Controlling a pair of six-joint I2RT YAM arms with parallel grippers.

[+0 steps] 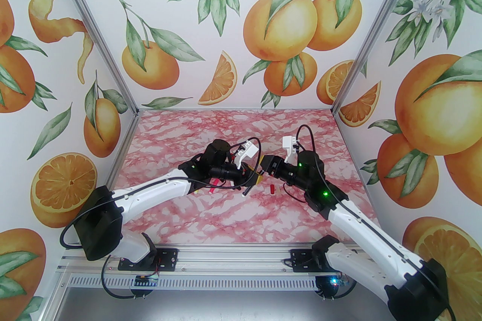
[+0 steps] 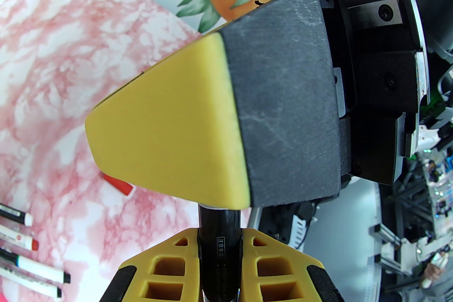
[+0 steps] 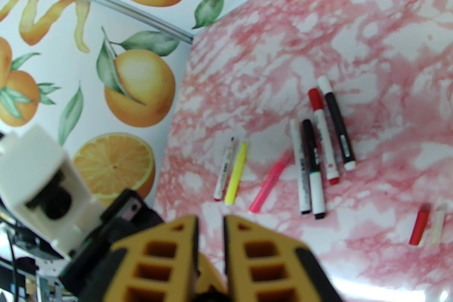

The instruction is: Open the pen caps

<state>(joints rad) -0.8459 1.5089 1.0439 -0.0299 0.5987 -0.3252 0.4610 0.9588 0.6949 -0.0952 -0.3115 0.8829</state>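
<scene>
My left gripper [image 2: 219,233] is shut on a black pen [image 2: 219,251] that stands upright out of its jaws. The pen's upper end runs in under the yellow and grey finger [image 2: 166,137] of my right gripper [image 3: 210,221], whose jaws stand shut around it; the cap there is hidden. In the top view the left gripper [image 1: 255,180] and right gripper [image 1: 266,163] meet tip to tip above mid-table. Two loose pen caps lie on the table: a red cap [image 3: 419,228] [image 1: 272,189] [image 2: 118,185] and a pale cap [image 3: 437,224] [image 1: 278,190].
Several markers lie in a loose row on the pink marble table [image 3: 389,28]: a yellow one [image 3: 236,173], a pink one [image 3: 270,183], a black and white one [image 3: 313,173], a red-capped one [image 3: 324,137]. Some also show at lower left [image 2: 21,244]. Orange-print walls [image 1: 226,29] enclose the table.
</scene>
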